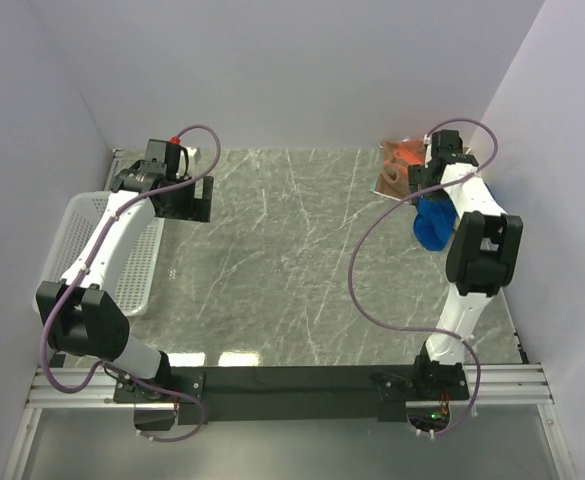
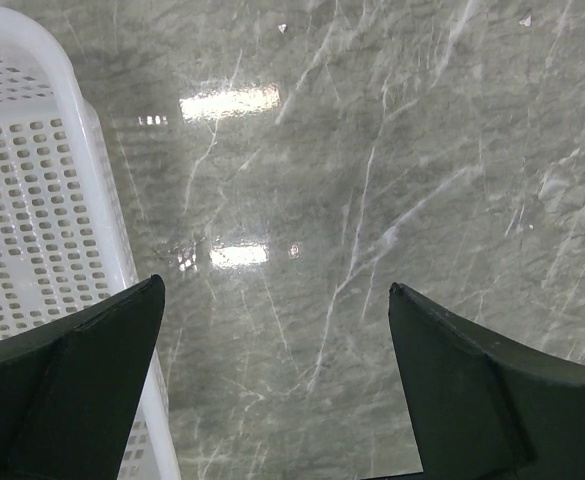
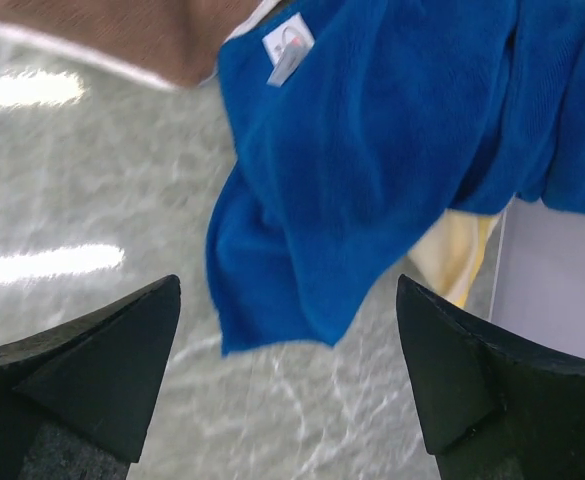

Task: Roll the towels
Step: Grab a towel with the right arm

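Crumpled royal blue cloth towel sits just ahead of the right gripper, jaws wide and empty; left gripper, also wide, is way off.

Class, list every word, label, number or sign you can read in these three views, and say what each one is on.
No text here can be read.
The tag on the blue towel: white with a small reddish mark, too blurred to read.
The basket and the table: no print visible.
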Controlling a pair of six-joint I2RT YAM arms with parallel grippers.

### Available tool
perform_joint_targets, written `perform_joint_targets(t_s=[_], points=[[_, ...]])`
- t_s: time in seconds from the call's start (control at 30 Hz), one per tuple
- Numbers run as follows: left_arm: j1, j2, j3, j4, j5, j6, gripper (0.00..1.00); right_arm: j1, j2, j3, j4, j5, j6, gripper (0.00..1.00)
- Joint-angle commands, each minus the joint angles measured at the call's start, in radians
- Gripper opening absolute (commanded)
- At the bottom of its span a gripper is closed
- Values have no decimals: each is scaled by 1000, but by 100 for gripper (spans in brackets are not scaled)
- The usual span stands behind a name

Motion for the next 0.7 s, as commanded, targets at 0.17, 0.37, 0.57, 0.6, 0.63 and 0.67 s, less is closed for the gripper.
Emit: perform_joint_targets(t_s=[0.17, 0.37, 0.57, 0.6, 0.63, 0.67], points=[[-3, -7, 2, -3, -38, -22, 100, -23, 165, 132, 89, 155, 7, 91], [-3, 7, 9, -5, -38, -34, 99, -66, 253, 204, 61, 195, 4, 59], [-3, 15, 28, -6, -45, -39, 99, -134, 202, 222, 3, 79, 3, 24], [-3, 15, 28, -3, -45, -40, 99, -137, 182, 221, -5, 57, -3, 23], [-3, 18, 31, -6, -42, -40, 99, -138, 143, 221, -8, 43, -16, 15], [-3, 18, 32, -6, -39, -40, 99, -140, 123, 235, -15, 34, -20, 0]])
